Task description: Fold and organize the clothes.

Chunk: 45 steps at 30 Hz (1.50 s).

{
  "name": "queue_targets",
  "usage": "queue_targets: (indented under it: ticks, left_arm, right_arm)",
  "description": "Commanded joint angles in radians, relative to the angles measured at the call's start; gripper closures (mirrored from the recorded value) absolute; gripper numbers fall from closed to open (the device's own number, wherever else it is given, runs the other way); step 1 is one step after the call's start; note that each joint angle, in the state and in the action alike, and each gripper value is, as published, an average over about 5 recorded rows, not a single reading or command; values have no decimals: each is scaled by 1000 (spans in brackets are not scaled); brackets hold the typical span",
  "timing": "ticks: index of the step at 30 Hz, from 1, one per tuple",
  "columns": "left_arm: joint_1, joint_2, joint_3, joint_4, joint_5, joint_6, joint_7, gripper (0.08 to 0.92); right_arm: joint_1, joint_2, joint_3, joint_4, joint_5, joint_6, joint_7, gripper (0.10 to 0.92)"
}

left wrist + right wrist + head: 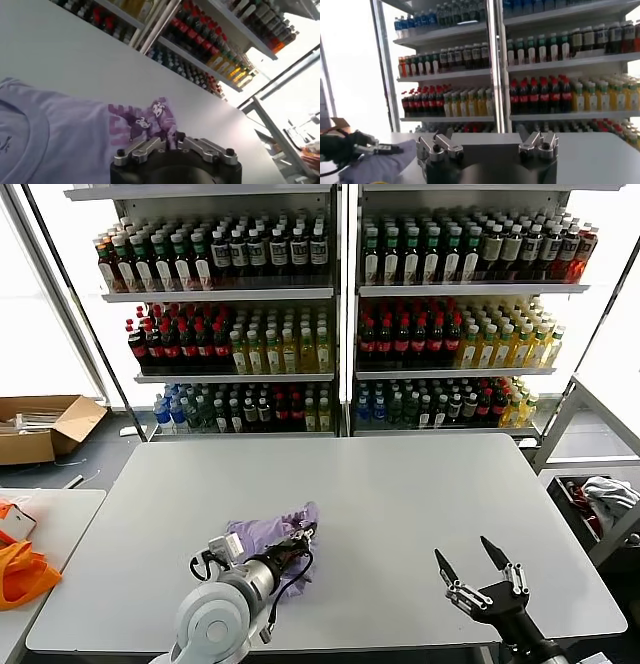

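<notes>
Shelving (340,304) behind the counter (400,494), two bays wide, packed row upon row with drinks bottles (210,254): dark ones with red caps, yellow and orange ones, blue-capped water lower down. Labels too small to read; no legible writing anywhere. Open cardboard box (45,424) on the floor at far left. Bright orange fabric item (22,572) on a second, lower surface at the left edge. White-grey cloth bundle with red (600,496) on a side rack at far right. Nothing lying between the two arms on the grey counter top.

Lavender T-shirt (272,536) bunched in a small heap near the front edge of the counter, left of centre. In the left wrist view, spread flatter: pale purple cotton (60,140), neckline seam curving at one side, dark purple cartoon print (145,122) with small faces showing just ahead of the fingers.

Left claw (300,536) low over the T-shirt, fingers (150,145) drawn nearly together right at the printed fabric; cannot tell whether any cloth is pinched between them. Right claw (478,564) hovering above bare counter near the front right, well apart from the shirt, fingers (443,566) spread wide, holding nothing.
</notes>
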Motion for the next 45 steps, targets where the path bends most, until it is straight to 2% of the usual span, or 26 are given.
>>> queue_targets:
  ticks: [1,6,10,16,22,26,29,45]
  left_arm:
    - [-52,56,15,-65,-93,-15,175,791]
    - [51,136,-108,-180,-105,-14,263,653]
    - [147,169,-246,-237,-105,-13,308,531]
    - [289,177,-380,-289,-93,-6,336,358]
    - [352,151,-445,-331,-90,-4,374,200]
    - [376,142,-465,-354,-91,-1,380,178]
    - [380,140,-472,-356,-94,-2,385,177]
    - [344,124,-458,-324,-85,-10,390,177]
  right_arm:
    - [133,-45,-259,-53,-24,-179,133,203]
    - [289,-68,-398,-140,117,-265,234,203]
    - [449,-32,-528,-282,137,-290,298,203]
    - [613,51,-657,-457,156,-301,380,203]
    - [679,99,-721,-538,185,-312,450,203]
    - [675,93,-729,-531,205,-334,464,203]
    - [652,77,-721,-506,211,-340,469,235]
    - [492,-6,-567,-282,231,-320,388,692]
